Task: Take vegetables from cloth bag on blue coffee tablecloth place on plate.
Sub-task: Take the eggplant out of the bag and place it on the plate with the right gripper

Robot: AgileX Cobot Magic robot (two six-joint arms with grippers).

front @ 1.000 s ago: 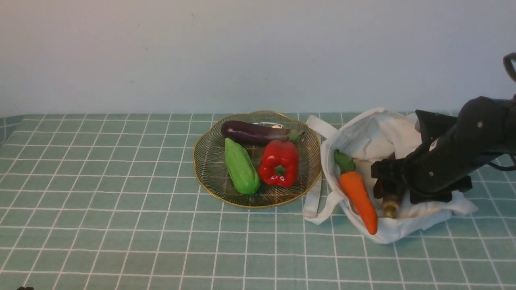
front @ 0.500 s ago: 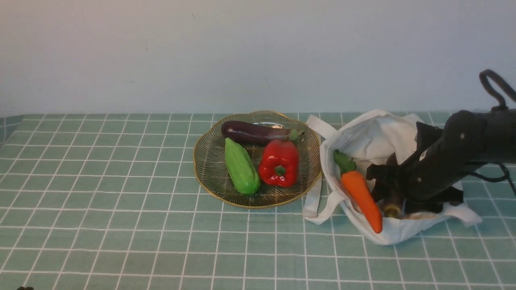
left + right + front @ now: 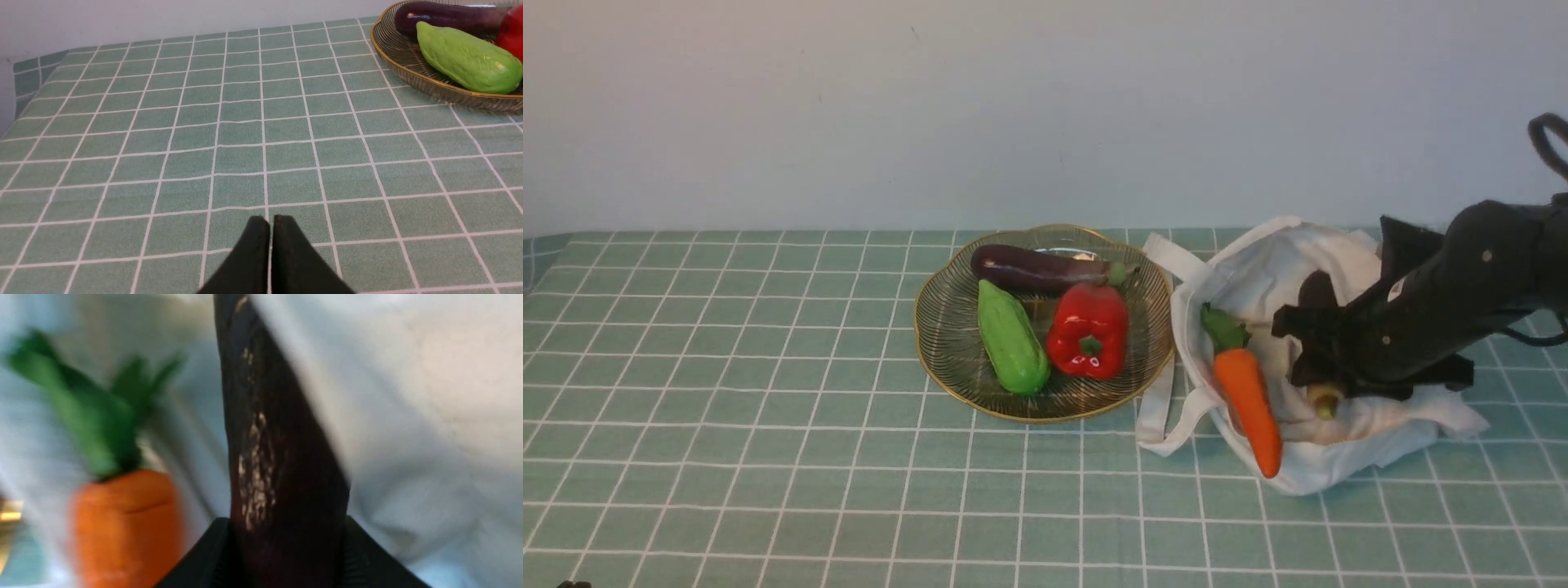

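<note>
The slim dark purple-brown vegetable (image 3: 1313,292) stands steeply in the white cloth bag (image 3: 1270,269), its pale stub end lowest and just above the fabric. My right gripper (image 3: 1319,353) is shut on it around its lower half. In the right wrist view the vegetable (image 3: 278,457) runs out from between the fingers of the right gripper (image 3: 286,523). The gold-rimmed plate (image 3: 1029,413) sits left of the bag on the tablecloth (image 3: 768,367). My left gripper (image 3: 270,222) is shut and empty, low over bare cloth.
The plate holds a glossy eggplant (image 3: 1037,268), a green gourd (image 3: 1011,347) and a red pepper (image 3: 1089,329). An orange carrot (image 3: 1245,396) lies in the bag mouth, beside the held vegetable. Bag straps (image 3: 1160,408) lie between bag and plate.
My right gripper dipped into the bag, then rose with the dark vegetable, whose stub end has lifted off the fabric. The bag and the carrot shifted slightly. The plate is unchanged.
</note>
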